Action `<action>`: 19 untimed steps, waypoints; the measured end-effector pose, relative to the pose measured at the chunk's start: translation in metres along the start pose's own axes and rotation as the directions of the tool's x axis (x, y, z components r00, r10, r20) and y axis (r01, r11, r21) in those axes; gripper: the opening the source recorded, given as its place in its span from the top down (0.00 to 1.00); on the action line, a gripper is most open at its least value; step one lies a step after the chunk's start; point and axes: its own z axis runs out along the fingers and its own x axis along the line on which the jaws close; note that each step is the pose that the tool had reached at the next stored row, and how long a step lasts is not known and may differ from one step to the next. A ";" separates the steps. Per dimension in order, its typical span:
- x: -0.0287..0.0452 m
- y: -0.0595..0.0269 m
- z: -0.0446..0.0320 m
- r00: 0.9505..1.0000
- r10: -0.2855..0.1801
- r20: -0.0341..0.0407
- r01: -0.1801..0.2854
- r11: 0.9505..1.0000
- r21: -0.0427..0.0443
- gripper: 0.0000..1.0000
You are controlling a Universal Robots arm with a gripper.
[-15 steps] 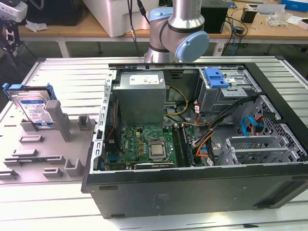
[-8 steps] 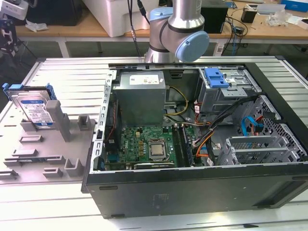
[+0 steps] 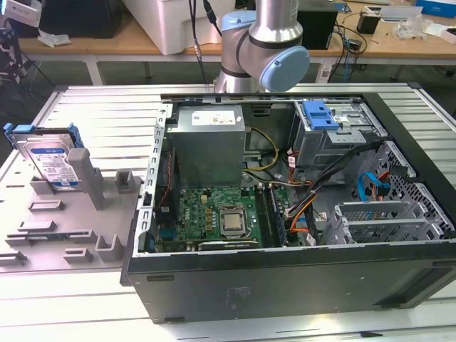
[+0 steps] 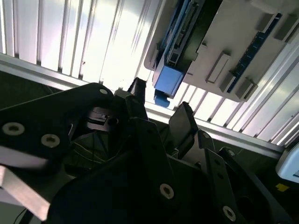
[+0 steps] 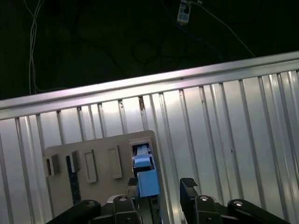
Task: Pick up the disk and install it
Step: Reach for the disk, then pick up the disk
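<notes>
Silver flat rectangular disk [image 3: 47, 158], white-and-blue labelled and framed by a bright blue plastic carrier rail, stands on edge and slightly tilted in a slot of the pale grey plastic fixture plate [image 3: 78, 214]. It stands free, with nothing touching it. The open black computer case [image 3: 299, 285] lies on the plate's far side toward the exterior view's right.

In both wrist views the black two-fingered gripper [image 4: 159, 105] [image 5: 161, 186] is spread and holds nothing. The disk [image 4: 167, 80] [image 5: 147, 179] lies beyond the fingertips, seen edge-on. Its blue rail end falls in line with the gap between the fingers, and its long axis runs away across the plate [image 4: 233, 42] [image 5: 93, 158].

One finger [image 5: 189, 184] is plain; the other is partly overlapped by the blue rail end. How far the tips stand off the disk cannot be judged, and a grey post of the plate hides the drive's lower corner.
</notes>
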 end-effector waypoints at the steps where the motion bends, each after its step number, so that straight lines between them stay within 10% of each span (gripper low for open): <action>1: 0.0000 0.0000 0.0001 1.000 0.000 0.000 0.000 1.000 0.000 0.52; 10: 0.0000 0.0000 0.0010 0.998 -0.055 -0.012 0.055 0.998 0.001 0.52; 19: 0.0000 -0.0003 0.0049 0.973 -0.231 -0.032 0.231 0.973 0.014 0.52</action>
